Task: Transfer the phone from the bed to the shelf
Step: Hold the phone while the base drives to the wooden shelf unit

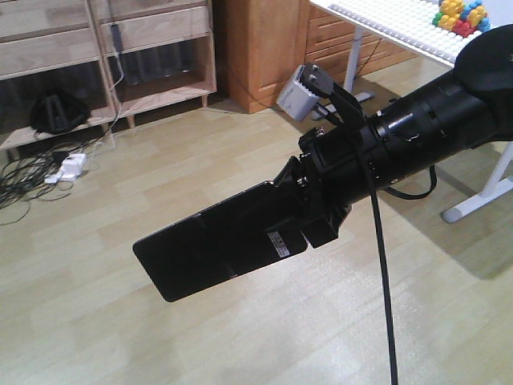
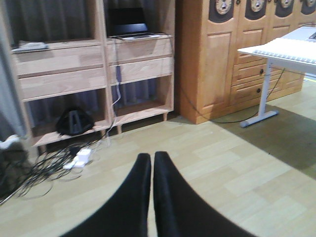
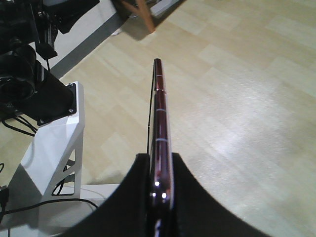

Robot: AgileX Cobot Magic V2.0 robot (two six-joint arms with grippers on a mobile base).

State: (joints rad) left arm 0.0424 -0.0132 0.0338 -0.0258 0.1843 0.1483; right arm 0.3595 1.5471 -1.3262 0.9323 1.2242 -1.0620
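Between the fingers of my right claw [image 3: 159,160] sits the phone [image 3: 159,103], clamped edge-up by its near end, the rest jutting out ahead over the wood floor [image 3: 237,98]. My left claw [image 2: 151,158] is pressed together on nothing; the shelf [image 2: 94,74] stands well beyond it.

I was in what looked like a furnished room of a home. Pale wood-look flooring [image 2: 222,168] ran beneath me. Along the wall stood the shelf [image 2: 64,74], thick pale planks with drawers and open compartments, with an open laptop [image 2: 129,24] in one of them. Beside it was an orange-brown wooden wardrobe [image 2: 197,64]. A white desk [image 2: 281,49] carried coloured building blocks [image 1: 461,18], and loose cables [image 1: 24,172] tangled around a white power strip [image 1: 72,166] on the floor.
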